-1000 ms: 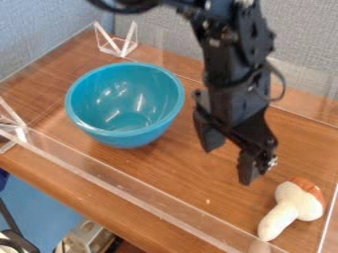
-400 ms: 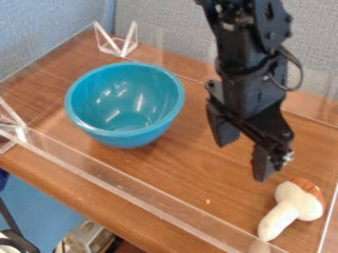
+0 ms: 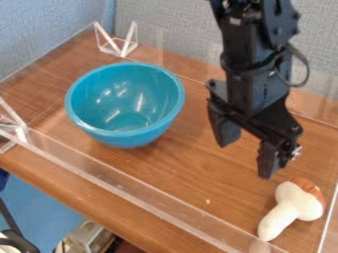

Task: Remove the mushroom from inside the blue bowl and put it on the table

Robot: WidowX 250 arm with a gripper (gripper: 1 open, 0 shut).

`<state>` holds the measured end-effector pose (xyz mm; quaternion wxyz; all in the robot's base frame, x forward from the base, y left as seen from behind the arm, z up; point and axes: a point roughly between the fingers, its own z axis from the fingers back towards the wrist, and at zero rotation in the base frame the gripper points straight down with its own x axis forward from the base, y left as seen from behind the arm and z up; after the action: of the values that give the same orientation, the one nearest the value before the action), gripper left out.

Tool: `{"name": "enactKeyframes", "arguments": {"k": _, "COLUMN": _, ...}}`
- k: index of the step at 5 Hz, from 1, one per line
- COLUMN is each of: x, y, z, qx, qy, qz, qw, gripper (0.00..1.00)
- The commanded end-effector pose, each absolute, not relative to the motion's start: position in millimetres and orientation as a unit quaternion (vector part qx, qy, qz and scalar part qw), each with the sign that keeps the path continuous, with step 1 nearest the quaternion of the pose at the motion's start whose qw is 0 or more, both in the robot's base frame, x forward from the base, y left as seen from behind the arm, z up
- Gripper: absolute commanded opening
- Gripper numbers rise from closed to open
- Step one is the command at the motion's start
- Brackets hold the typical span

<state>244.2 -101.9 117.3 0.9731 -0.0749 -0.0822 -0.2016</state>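
The mushroom [image 3: 291, 207] lies on its side on the table [image 3: 158, 163] at the front right, cream stem toward the front, orange-brown cap toward the back right. The blue bowl [image 3: 125, 103] stands at the left with nothing visible inside it. My gripper [image 3: 251, 150] hangs open above the table between the bowl and the mushroom, a little up and to the left of the cap. Nothing is between its black fingers [image 3: 276, 156].
Low clear acrylic walls [image 3: 119, 188] run along the table's front and sides. A clear triangular bracket [image 3: 117, 42] stands at the back left corner, another at the left edge [image 3: 14, 126]. A blue-grey wall lies behind.
The open gripper has drifted to the right and risen slightly, moving away from the bowl. The mushroom and bowl have stayed where they were.
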Motion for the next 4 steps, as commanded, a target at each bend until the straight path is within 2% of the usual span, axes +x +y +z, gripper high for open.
{"name": "enactKeyframes", "arguments": {"k": 1, "x": 255, "y": -90, "z": 133.0, "qx": -0.074, "qy": -0.103, "qz": -0.2, "qw": 0.972, "gripper": 1.0}}
{"name": "enactKeyframes", "arguments": {"k": 3, "x": 260, "y": -83, "z": 132.6, "qx": -0.074, "qy": -0.091, "qz": -0.208, "qw": 0.971, "gripper": 1.0}}
{"name": "enactKeyframes", "arguments": {"k": 4, "x": 255, "y": -93, "z": 128.1, "qx": -0.072, "qy": -0.085, "qz": -0.229, "qw": 0.967, "gripper": 1.0}}
